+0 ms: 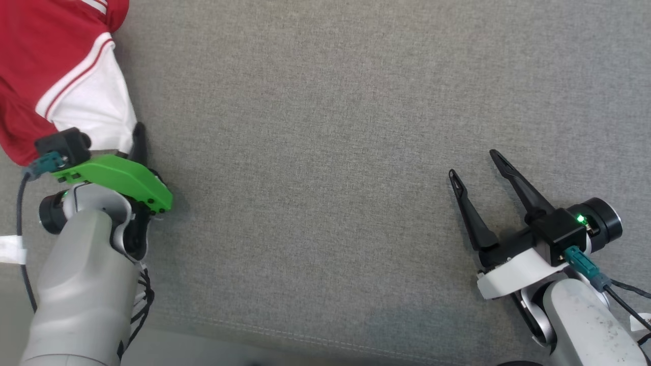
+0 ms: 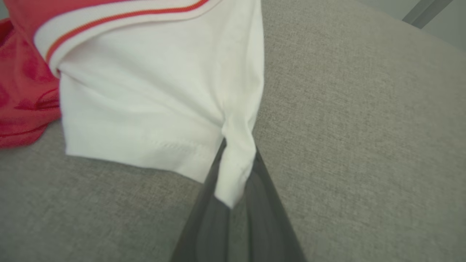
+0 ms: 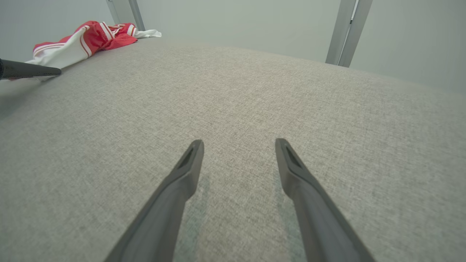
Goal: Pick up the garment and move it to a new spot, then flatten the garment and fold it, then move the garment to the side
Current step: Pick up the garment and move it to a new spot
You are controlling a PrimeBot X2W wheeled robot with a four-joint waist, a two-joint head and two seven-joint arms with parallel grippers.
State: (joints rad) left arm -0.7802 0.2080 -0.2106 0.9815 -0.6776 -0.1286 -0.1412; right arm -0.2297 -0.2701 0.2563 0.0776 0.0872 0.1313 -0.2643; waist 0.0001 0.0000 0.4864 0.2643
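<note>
My left pincer (image 2: 238,158) is clamped on the white hem corner of the garment (image 2: 145,91), which lies bunched, red and white, at the far left of the grey cushion (image 1: 330,127). My right pincer (image 1: 473,163) stands wide open, holding nothing, well apart from it

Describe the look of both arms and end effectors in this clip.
Pale grey forearms with black cables. Left end effector: long dark fingers, bright green bracket. Right end effector: same fingers with slotted tips, white bracket. Each wrist carries a black camera block with a teal plug.
</note>
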